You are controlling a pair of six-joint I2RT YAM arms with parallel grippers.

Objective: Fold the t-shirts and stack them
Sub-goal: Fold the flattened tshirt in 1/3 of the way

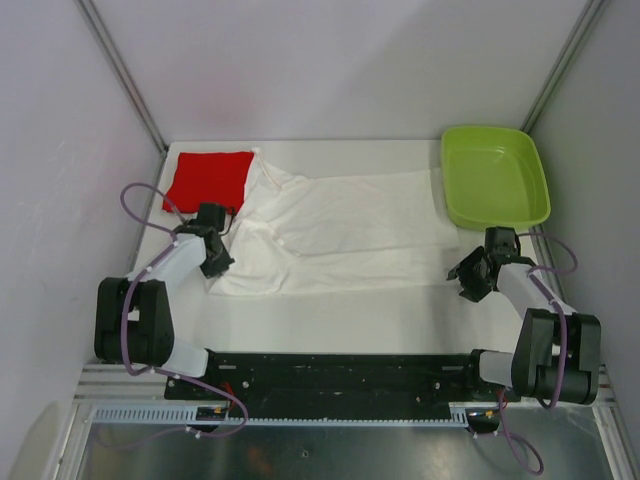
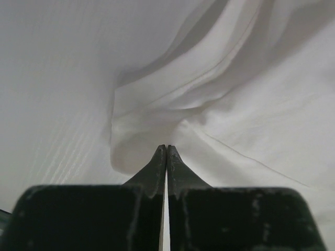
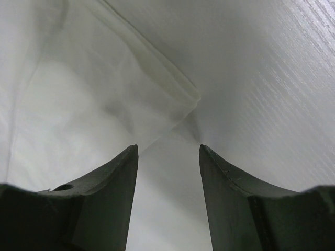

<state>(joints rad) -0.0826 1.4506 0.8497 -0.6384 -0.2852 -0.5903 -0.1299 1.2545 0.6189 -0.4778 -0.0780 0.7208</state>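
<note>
A white t-shirt (image 1: 340, 235) lies spread across the middle of the table, partly folded, with its left end rumpled. A folded red t-shirt (image 1: 208, 180) sits at the back left, touching the white one's upper left edge. My left gripper (image 1: 217, 260) is at the white shirt's near left edge. In the left wrist view its jaws (image 2: 166, 147) are pressed together on a raised fold of white cloth (image 2: 251, 104). My right gripper (image 1: 463, 278) stands open at the shirt's near right corner. In the right wrist view that corner (image 3: 188, 97) lies just ahead of the spread fingertips (image 3: 167, 147).
A lime-green plastic tray (image 1: 495, 180) stands at the back right, close to the white shirt's right edge. White walls with metal posts close in the table on three sides. A bare white tabletop (image 3: 272, 78) lies right of the shirt corner.
</note>
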